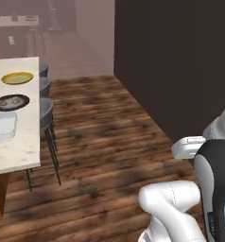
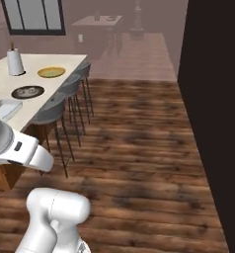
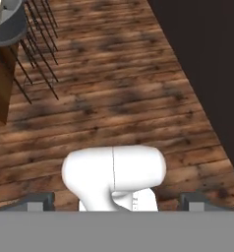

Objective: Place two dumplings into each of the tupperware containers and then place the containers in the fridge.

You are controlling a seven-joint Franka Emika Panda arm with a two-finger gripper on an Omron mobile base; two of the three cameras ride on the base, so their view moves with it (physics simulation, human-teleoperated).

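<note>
Your pincer (image 3: 117,203) hangs wide and empty over the dark wooden plank floor (image 3: 114,88), while two pale dumplings (image 1: 10,100) sit on a round dark brown plate (image 1: 21,105) beside a translucent rectangular tupperware container (image 1: 2,127) on the pale desk (image 1: 20,151).

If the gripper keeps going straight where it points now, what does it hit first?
Probably the wooden floor. The gripper, jaws open and empty, looks down at bare planks beyond the robot's own body; depth is unclear.
</note>
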